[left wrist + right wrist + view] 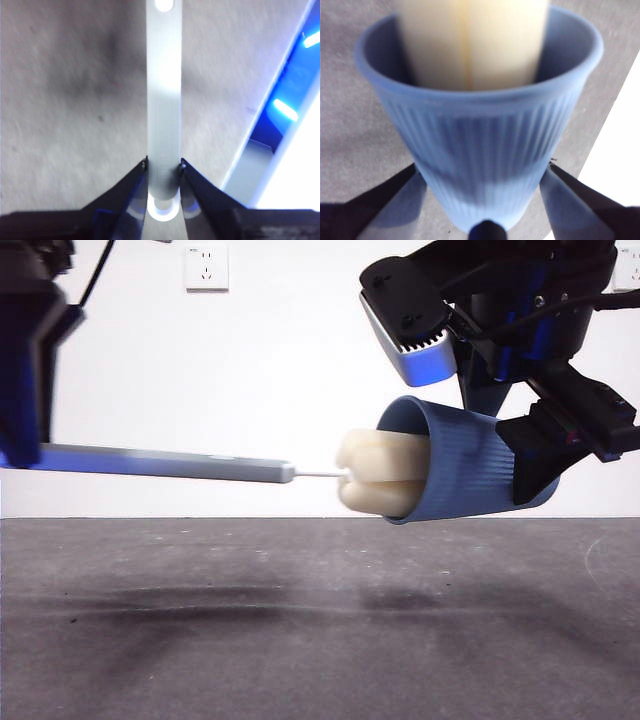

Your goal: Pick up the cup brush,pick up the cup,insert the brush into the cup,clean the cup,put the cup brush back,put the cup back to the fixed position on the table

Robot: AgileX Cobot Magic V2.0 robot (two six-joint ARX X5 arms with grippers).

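The left gripper [163, 167] was clamped on the grey handle of the cup brush [180, 464], held level above the table [300, 630]. The right gripper [482, 182] was closed on the lower body of the cup [470, 472], which lay on its side in the air with its mouth toward the brush. The sponge head sat partly inside the rim. For good cleaning, the handle should stay aligned with the cup's axis, and the head should advance to the base without pushing the cup out of its hold.
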